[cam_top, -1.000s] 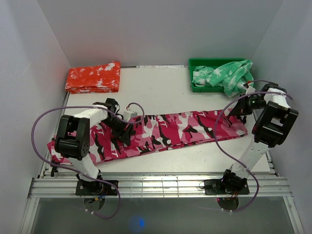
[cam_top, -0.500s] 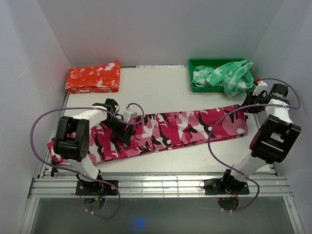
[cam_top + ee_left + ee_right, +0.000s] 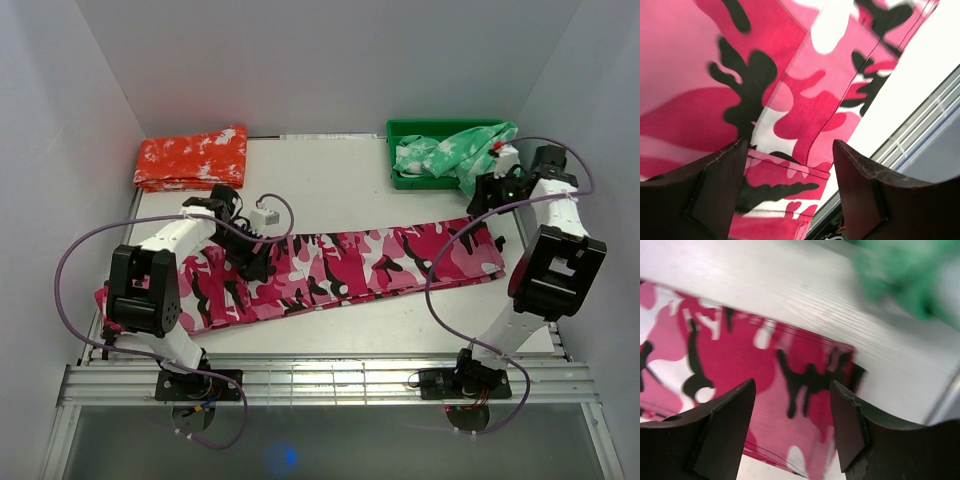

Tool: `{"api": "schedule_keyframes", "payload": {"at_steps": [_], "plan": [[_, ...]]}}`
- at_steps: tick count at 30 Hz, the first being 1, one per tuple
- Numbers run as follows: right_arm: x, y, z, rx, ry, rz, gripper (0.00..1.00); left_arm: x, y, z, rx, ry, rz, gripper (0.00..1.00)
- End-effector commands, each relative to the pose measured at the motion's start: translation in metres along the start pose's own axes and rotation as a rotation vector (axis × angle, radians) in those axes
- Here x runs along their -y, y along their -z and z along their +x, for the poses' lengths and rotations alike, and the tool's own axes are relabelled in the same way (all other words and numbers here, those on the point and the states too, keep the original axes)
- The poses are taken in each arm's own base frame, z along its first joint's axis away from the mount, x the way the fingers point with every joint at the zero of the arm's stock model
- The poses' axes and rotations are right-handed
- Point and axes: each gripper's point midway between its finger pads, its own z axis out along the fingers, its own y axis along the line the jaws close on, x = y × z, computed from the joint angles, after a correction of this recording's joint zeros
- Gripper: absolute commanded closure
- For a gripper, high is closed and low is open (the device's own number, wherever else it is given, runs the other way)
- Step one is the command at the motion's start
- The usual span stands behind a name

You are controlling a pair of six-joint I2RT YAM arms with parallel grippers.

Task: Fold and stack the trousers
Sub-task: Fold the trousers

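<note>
The trousers [image 3: 330, 268], pink-magenta camouflage with black and white patches, lie stretched flat across the table from front left to right. My left gripper [image 3: 252, 262] hovers over their left part. In the left wrist view that gripper [image 3: 790, 145] is open, and a stitched hem of the trousers [image 3: 805, 100] lies under the gap. My right gripper [image 3: 482, 198] hangs above and behind the trousers' right end, close to the green garment. The right wrist view shows the right gripper [image 3: 791, 385] open and empty above the trousers [image 3: 765, 370].
An orange-red garment [image 3: 192, 158] lies folded at the back left. A green bin [image 3: 437, 127] at the back right holds a green garment [image 3: 462, 155] that spills over its rim. White walls close in on both sides. A metal rail [image 3: 320, 378] runs along the front edge.
My right gripper has opened and moved from the trousers' right end back toward the green bin. The left gripper has opened wider and shifted slightly toward the back.
</note>
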Motion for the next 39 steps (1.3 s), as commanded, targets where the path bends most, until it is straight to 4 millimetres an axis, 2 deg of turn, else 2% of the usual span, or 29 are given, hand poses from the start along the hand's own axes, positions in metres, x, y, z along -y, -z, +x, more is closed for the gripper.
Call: {"api": "schedule_keyframes", "payload": {"at_steps": [1, 2, 3, 4, 6, 7, 9, 10, 11, 13, 14, 15, 17, 20, 21, 24, 27, 28, 29, 30, 31, 32, 33, 34, 35, 37, 38, 39], "plan": [[-0.079, -0.016, 0.016, -0.101, 0.142, -0.22, 0.33, 0.01, 0.048, -0.039, 0.134, -0.012, -0.059, 0.2], [-0.094, -0.027, 0.023, -0.142, 0.18, -0.246, 0.32, 0.011, 0.053, -0.039, 0.132, 0.011, -0.05, 0.2], [-0.099, -0.034, 0.032, -0.181, 0.206, -0.255, 0.32, 0.015, 0.059, -0.035, 0.128, 0.031, -0.046, 0.2], [-0.101, -0.045, 0.048, -0.231, 0.203, -0.264, 0.32, 0.007, 0.067, -0.032, 0.145, 0.062, -0.064, 0.2], [-0.097, -0.056, 0.068, -0.327, 0.225, -0.232, 0.32, 0.003, 0.075, -0.021, 0.146, 0.098, -0.081, 0.2], [-0.089, -0.062, 0.084, -0.387, 0.217, -0.208, 0.32, -0.007, 0.08, -0.008, 0.138, 0.139, -0.119, 0.2], [-0.078, -0.067, 0.099, -0.443, 0.224, -0.171, 0.32, -0.012, 0.08, 0.014, 0.084, 0.195, -0.132, 0.2], [-0.072, -0.066, 0.104, -0.463, 0.233, -0.147, 0.32, -0.021, 0.085, 0.027, 0.076, 0.246, -0.142, 0.21], [-0.06, -0.064, 0.113, -0.492, 0.235, -0.104, 0.32, -0.023, 0.081, 0.044, 0.032, 0.273, -0.154, 0.21], [-0.046, -0.059, 0.123, -0.537, 0.244, -0.05, 0.32, -0.03, 0.082, 0.066, -0.002, 0.292, -0.184, 0.22], [-0.036, -0.054, 0.13, -0.555, 0.227, -0.026, 0.31, -0.029, 0.075, 0.081, -0.039, 0.301, -0.18, 0.23], [-0.03, -0.051, 0.135, -0.571, 0.217, -0.01, 0.31, -0.038, 0.073, 0.087, -0.054, 0.291, -0.222, 0.23], [-0.01, -0.04, 0.147, -0.607, 0.173, 0.039, 0.31, -0.044, 0.06, 0.099, -0.096, 0.297, -0.218, 0.24], [0.012, -0.026, 0.164, -0.655, 0.13, 0.085, 0.31, -0.061, 0.046, 0.091, -0.091, 0.316, -0.211, 0.28], [0.016, -0.023, 0.166, -0.662, 0.126, 0.094, 0.3, -0.074, 0.039, 0.081, -0.081, 0.317, -0.208, 0.29], [0.031, -0.014, 0.166, -0.665, 0.108, 0.131, 0.3, -0.093, 0.02, 0.051, -0.072, 0.305, -0.191, 0.3], [0.037, -0.009, 0.157, -0.649, 0.102, 0.15, 0.3, -0.085, -0.009, 0.014, -0.08, 0.214, -0.165, 0.31], [0.043, -0.006, 0.143, -0.624, 0.112, 0.171, 0.29, -0.079, -0.024, -0.005, -0.093, 0.154, -0.153, 0.31], [0.034, -0.006, 0.134, -0.596, 0.101, 0.125, 0.29, -0.077, -0.03, -0.018, -0.086, 0.132, -0.149, 0.31], [0.028, -0.006, 0.107, -0.509, 0.099, 0.092, 0.26, -0.077, -0.039, -0.04, -0.066, 0.119, -0.14, 0.31], [0.027, -0.001, 0.099, -0.503, 0.103, 0.095, 0.24, -0.076, -0.041, -0.052, -0.046, 0.123, -0.126, 0.3], [0.007, -0.002, 0.087, -0.464, 0.101, 0.018, 0.22, -0.074, -0.041, -0.065, -0.017, 0.133, -0.1, 0.3], [-0.002, -0.001, 0.076, -0.436, 0.111, -0.012, 0.21, -0.076, -0.038, -0.074, -0.003, 0.146, -0.102, 0.29], [-0.013, 0.002, 0.063, -0.401, 0.13, -0.041, 0.21, -0.077, -0.033, -0.083, 0.016, 0.134, -0.107, 0.27], [-0.032, -0.001, 0.045, -0.344, 0.162, -0.107, 0.21, -0.078, -0.021, -0.097, 0.053, 0.107, -0.132, 0.26], [-0.057, 0.003, 0.033, -0.31, 0.192, -0.17, 0.2, -0.082, -0.001, -0.105, 0.102, 0.112, -0.161, 0.23], [-0.076, -0.003, 0.031, -0.304, 0.225, -0.223, 0.2, -0.08, 0.016, -0.111, 0.142, 0.112, -0.177, 0.22], [-0.088, -0.002, 0.031, -0.31, 0.243, -0.251, 0.2, -0.077, 0.026, -0.109, 0.151, 0.13, -0.175, 0.21]]}}
